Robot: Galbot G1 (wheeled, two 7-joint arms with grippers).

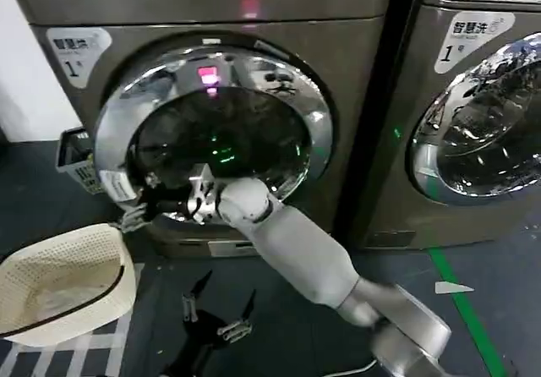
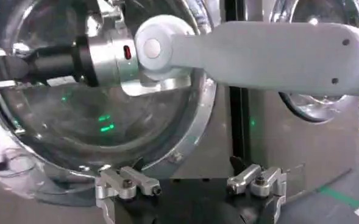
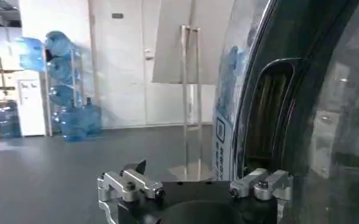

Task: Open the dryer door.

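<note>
Now right gripper at dryer door lower-left rim, jaws apart; left gripper parked low, jaws apart.

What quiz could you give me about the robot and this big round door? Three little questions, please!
1. True or false: the right gripper is up at the edge of the dryer door.
2. What sits by the dryer's lower left? A) a cream basket B) a red bucket C) a blue chair
3. Fill in: the left gripper, below the door, has its fingers ____.

Key: 1 true; 2 A; 3 open.
</note>
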